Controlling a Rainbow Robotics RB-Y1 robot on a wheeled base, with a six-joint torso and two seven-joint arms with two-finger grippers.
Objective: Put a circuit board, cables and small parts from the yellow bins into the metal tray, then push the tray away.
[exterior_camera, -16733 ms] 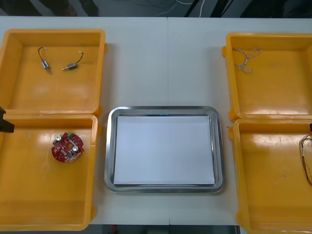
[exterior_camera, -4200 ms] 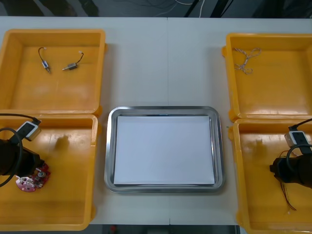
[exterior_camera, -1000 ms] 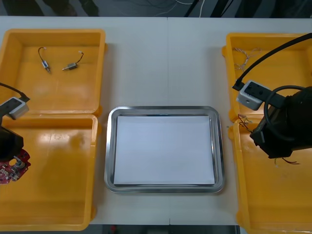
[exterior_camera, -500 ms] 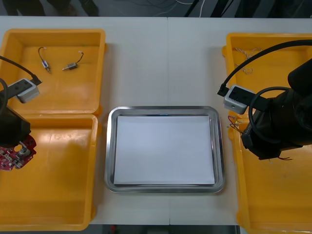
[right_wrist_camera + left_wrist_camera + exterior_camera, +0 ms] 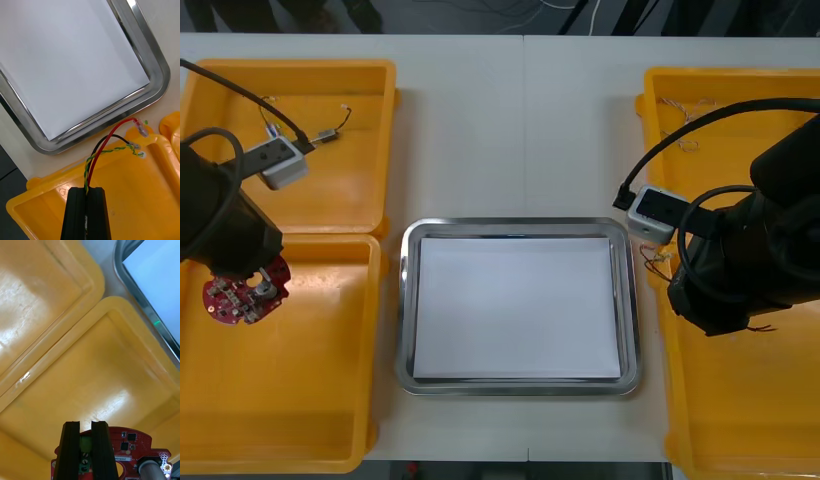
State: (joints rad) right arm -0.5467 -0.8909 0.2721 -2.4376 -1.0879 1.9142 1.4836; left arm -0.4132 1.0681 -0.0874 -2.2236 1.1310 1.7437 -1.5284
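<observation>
– Round red circuit board: where is it?
– Pinched in the left gripper, jaws narrow on the green block at the board's edge. It hangs over the near left yellow plastic bin, apparently clear of the floor and well short of the shiny metal tray with its white inside.
– And the right gripper?
– Fingers almost together on a bundle of red, black and yellow-green twisted cables. The loose ends dangle above the corner of the near right yellow bin, just beside the tray's rim.
– So the step?
– Carrying, I'd say. Next, each arm must cross its bin wall and the tray's raised lip, then release low.
– Room?
– The tray floor is bare: board to its left half, cables to its right, arms kept apart. Trailing wire ends could snag the rim.
</observation>
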